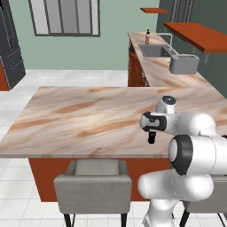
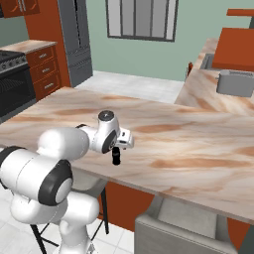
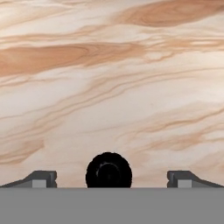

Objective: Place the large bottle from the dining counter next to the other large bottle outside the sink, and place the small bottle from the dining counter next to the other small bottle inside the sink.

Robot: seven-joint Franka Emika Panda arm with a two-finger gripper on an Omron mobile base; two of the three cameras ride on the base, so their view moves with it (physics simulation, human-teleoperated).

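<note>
1. Stools: grey padded stool [image 1: 92, 185] tucked under the near edge of the dining counter [image 1: 88, 119], another [image 2: 183, 228] at the lower right of the right base view.
2. Gripper [image 3: 108, 179] points down over the counter's near part, jaws spread wide, nothing between the pads. Fingertips [image 3: 41, 178] sit far apart in the hand view.
3. Small bottle [image 3: 108, 170], all black, stands upright on the counter directly under the hand; hand view looks straight down on its round top, centred between the two tips, touching neither. Also seen as a short dark shape below the hand in the left base view [image 1: 151, 136] and the right base view [image 2: 116, 157].
4. Counter slab is beige-brown marbled, red-orange base panel [image 1: 46, 181] below.
5. Further back, a side worktop [image 1: 155, 71] runs away to the right with a grey toaster [image 1: 183, 64] on it.
6. Sink [image 1: 154, 51] set in that worktop beyond the toaster, silver tap [image 1: 166, 38] on its right.
7. One bottle [image 1: 147, 37] stands on the worktop just behind the sink, outside the basin; dark with a reddish band, too small to tell more.
8. Far wall: window [image 1: 65, 17]; dark fridge [image 2: 75, 39] and black oven [image 2: 12, 89] to the left.
</note>
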